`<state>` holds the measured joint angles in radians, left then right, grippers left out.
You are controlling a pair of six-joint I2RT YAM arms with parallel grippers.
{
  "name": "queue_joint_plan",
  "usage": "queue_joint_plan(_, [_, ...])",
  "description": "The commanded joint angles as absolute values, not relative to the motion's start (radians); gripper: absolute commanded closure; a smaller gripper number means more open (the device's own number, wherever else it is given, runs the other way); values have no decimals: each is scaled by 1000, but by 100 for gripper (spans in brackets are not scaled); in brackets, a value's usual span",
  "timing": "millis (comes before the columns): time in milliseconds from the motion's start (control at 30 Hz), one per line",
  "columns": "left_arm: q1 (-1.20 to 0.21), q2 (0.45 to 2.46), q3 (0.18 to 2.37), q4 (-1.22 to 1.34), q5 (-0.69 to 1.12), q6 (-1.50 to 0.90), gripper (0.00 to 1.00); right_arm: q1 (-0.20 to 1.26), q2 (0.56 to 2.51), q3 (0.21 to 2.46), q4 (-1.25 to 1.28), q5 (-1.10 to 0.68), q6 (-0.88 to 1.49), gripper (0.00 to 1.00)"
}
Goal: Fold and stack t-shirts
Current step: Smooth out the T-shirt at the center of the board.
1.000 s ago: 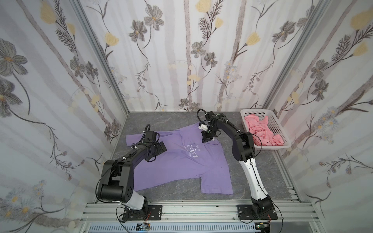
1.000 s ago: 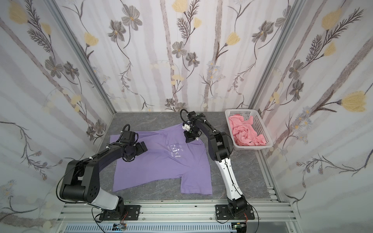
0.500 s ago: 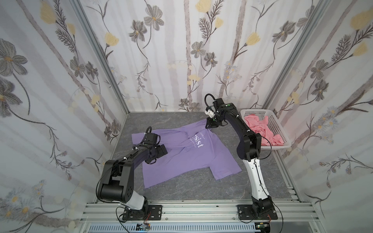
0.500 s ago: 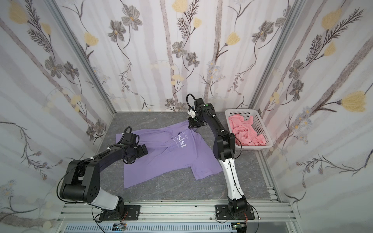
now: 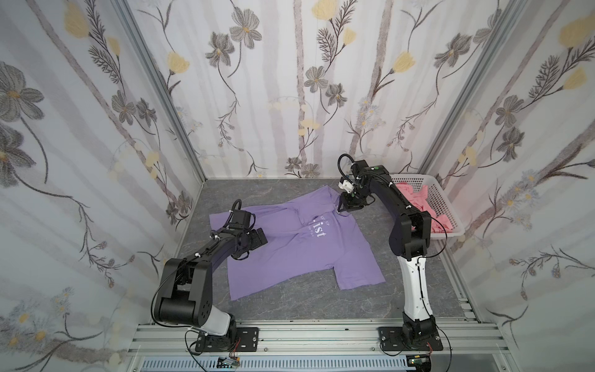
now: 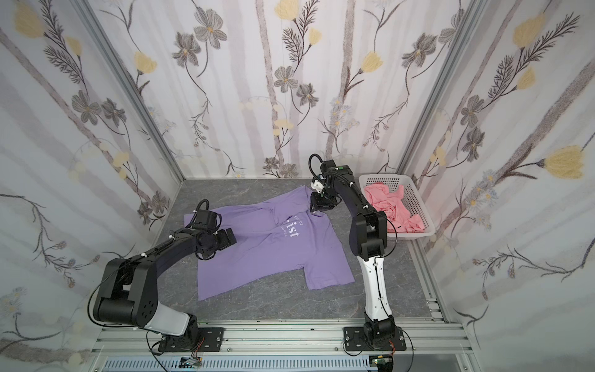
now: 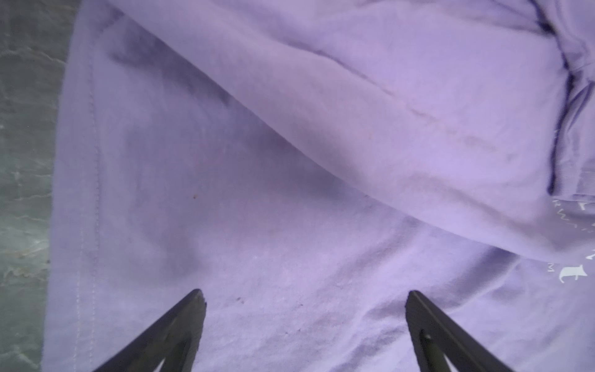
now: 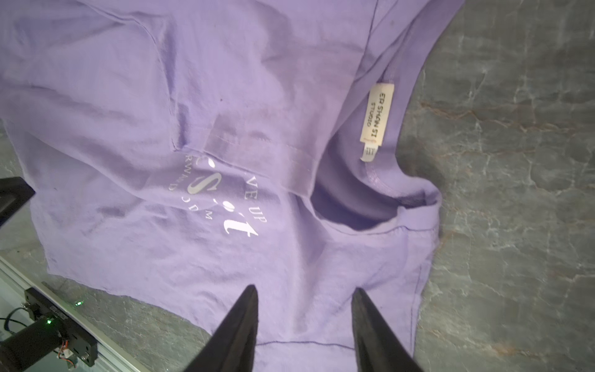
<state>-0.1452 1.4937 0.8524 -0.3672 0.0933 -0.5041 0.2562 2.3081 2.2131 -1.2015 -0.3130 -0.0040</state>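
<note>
Bright, even light; slight wrist-view blur

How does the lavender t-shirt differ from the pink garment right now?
The lavender-purple cotton t-shirt lies spread on the grey table, a flap lapping its print; the salmon-pink garment sits crumpled in the white plastic basket. The lavender t-shirt carries white chest lettering; the pink garment shows none. Both are soft fabric, and neither is neatly folded yet.
</note>
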Motion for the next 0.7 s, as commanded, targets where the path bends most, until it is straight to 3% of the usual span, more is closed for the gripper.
queue_joint_plan(0, [-146, 1477, 872, -387, 76, -497, 0, 269, 2262, 2138, -1205, -348, -28, 53])
queue_joint_plan(233, [-146, 1494, 893, -378, 76, -499, 0, 312, 2227, 1850, -1057, -435, -4, 55])
queue_joint_plan(433, [-146, 1484, 897, -383, 83, -498, 0, 307, 2244, 1741, -998, -428, 2, 56])
queue_joint_plan(667, [-146, 1434, 863, -400, 61, -482, 0, 295, 2088, 1449, -930, -430, 35, 57])
